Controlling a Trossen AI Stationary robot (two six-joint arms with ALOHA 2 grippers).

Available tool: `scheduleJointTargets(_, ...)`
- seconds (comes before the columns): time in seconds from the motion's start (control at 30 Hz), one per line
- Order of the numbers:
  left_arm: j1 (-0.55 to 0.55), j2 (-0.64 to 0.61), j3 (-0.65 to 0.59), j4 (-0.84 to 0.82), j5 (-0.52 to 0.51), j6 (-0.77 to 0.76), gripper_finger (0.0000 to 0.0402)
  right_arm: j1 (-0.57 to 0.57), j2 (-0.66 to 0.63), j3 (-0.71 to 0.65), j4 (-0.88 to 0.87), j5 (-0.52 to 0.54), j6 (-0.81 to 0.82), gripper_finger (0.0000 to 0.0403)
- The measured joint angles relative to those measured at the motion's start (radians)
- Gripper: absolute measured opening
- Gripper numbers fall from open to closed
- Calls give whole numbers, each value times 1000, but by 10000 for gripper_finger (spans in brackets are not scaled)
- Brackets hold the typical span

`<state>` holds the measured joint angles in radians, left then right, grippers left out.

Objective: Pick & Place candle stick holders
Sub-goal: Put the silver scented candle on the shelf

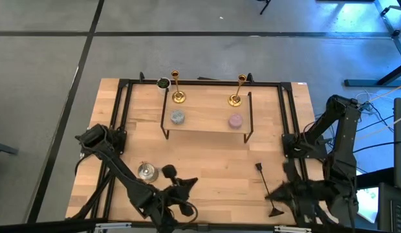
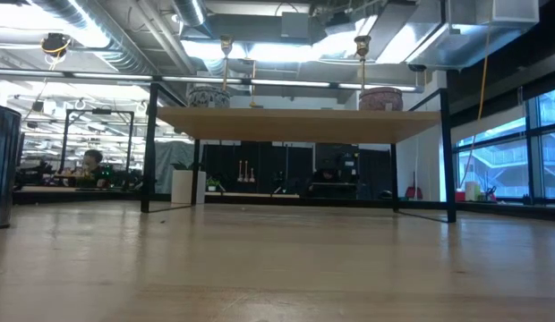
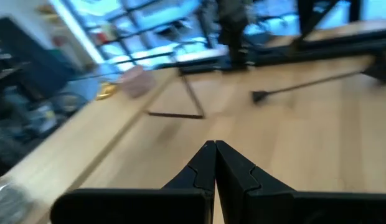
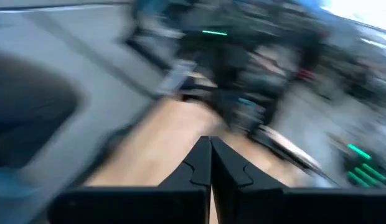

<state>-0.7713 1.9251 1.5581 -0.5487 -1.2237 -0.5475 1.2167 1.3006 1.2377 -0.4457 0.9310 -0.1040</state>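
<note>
The left gripper point(image 3: 214, 163) and right gripper point(image 4: 209, 158) are both sitting closed and empty near the table's front edge, holding nothing. Both candle stick holders point(image 1: 177, 87) point(image 1: 238, 90) are standing upright on the shelf point(image 1: 207, 125), so placing looks already done.

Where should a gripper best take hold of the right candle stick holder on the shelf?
Probably at the thin stem of the right candle stick holder, from the table's near side. It stands upright on the raised shelf, its base too wide, and the pink candle sits just in front.
</note>
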Motion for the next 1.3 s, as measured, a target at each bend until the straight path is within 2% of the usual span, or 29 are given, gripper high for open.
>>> scheduleJointTargets(0.07,15,0,0,113,94,121,2,-11,0,0,12,-165,-63,0)
scheduleJointTargets(0.13,26,0,0,230,185,247,2,-16,0,0,20,-277,-103,0)
scheduleJointTargets(0.2,31,0,0,355,254,359,2,-16,0,0,27,-328,-124,0)
scheduleJointTargets(0.3,30,0,0,507,329,502,2,-15,0,-17,27,-340,-143,0)
scheduleJointTargets(0.43,30,0,0,611,430,617,2,-16,-20,-61,33,-313,-150,0)
scheduleJointTargets(0.57,34,0,-1,619,442,627,2,-22,-102,-143,112,-209,-143,0)
scheduleJointTargets(0.73,45,0,-64,672,437,623,2,-23,-280,-310,180,-113,-95,0)
scheduleJointTargets(0.87,61,-4,-118,725,438,585,2,-38,-446,-463,300,-33,-79,0)
scheduleJointTargets(1.0,82,-48,-194,843,541,560,2,-59,-596,-575,432,-15,-83,0)
scheduleJointTargets(1.13,94,-118,-308,975,666,585,2,-70,-700,-624,470,-15,-55,0)
scheduleJointTargets(1.2,94,-156,-383,1038,702,603,2,-71,-725,-629,456,-15,-19,0)
scheduleJointTargets(1.3,92,-232,-507,1122,699,612,2,-71,-738,-630,448,-15,9,0)
